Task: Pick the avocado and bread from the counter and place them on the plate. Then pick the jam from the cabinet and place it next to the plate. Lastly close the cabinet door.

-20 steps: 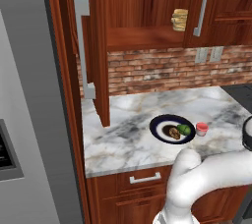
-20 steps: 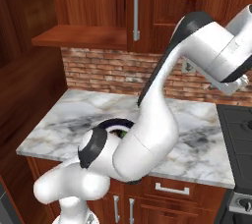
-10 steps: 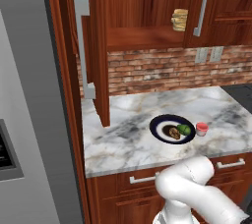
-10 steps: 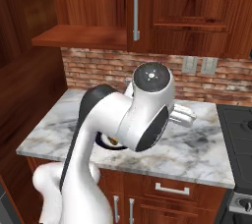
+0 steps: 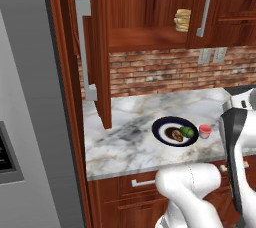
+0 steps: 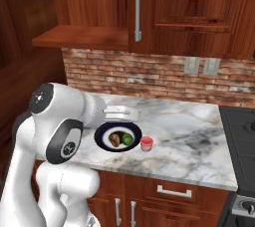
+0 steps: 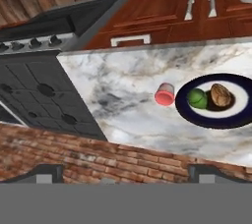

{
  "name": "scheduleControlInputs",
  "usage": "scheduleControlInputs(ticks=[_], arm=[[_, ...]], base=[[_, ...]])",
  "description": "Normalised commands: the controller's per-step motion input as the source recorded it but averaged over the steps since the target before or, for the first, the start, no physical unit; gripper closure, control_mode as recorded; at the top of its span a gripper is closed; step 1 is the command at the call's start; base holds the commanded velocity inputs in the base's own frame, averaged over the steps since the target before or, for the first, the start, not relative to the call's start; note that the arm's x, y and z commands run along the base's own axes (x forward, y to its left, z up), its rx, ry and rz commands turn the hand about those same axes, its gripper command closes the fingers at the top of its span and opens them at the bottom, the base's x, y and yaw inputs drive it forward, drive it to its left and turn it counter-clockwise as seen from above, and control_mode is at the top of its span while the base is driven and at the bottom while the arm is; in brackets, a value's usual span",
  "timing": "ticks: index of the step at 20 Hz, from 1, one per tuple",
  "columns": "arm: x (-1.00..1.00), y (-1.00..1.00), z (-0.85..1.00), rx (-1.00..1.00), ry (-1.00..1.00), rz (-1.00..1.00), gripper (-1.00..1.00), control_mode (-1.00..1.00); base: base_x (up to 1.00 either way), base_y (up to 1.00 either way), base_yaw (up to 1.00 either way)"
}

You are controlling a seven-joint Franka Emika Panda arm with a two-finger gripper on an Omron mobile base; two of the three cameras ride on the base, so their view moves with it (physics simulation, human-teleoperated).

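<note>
With avocado (image 7: 197,98) and bread (image 7: 221,95) on the plate (image 7: 216,119) and the jam (image 7: 164,94) just beside it, all beyond the open, empty fingers (image 7: 123,173), only the cabinet door (image 5: 96,47) remains. Swing the fingers behind its outer face and push steadily, clear of the table (image 6: 184,141)

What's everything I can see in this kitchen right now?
plate: one, navy rim, on the counter.
avocado: one, green, on the plate.
bread: one, dark brown, on the plate beside the avocado.
jam: one, pinkish-red jar, on the counter right beside the plate.
cabinet door: one, reddish-brown, swung open.
stack of tan discs: one, on the cabinet shelf.
stove: one, black, beside the counter.
gripper: one, dark fingertips, open, empty.
</note>
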Motion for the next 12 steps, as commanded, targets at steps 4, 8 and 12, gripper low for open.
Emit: scheduleControlInputs(ticks=[4,8,12], arm=[[0.0,1.0,0.0,-0.36,0.0,0.0,-1.0,-1.0],[0.0,1.0,-0.09,-0.3,-0.1,0.0,-1.0,-1.0],[-0.03,0.87,-0.38,-0.23,-0.21,0.0,-1.0,-1.0]], base=[[0.0,0.0,0.0],[0.0,0.0,0.0],[0.0,0.0,0.0]])
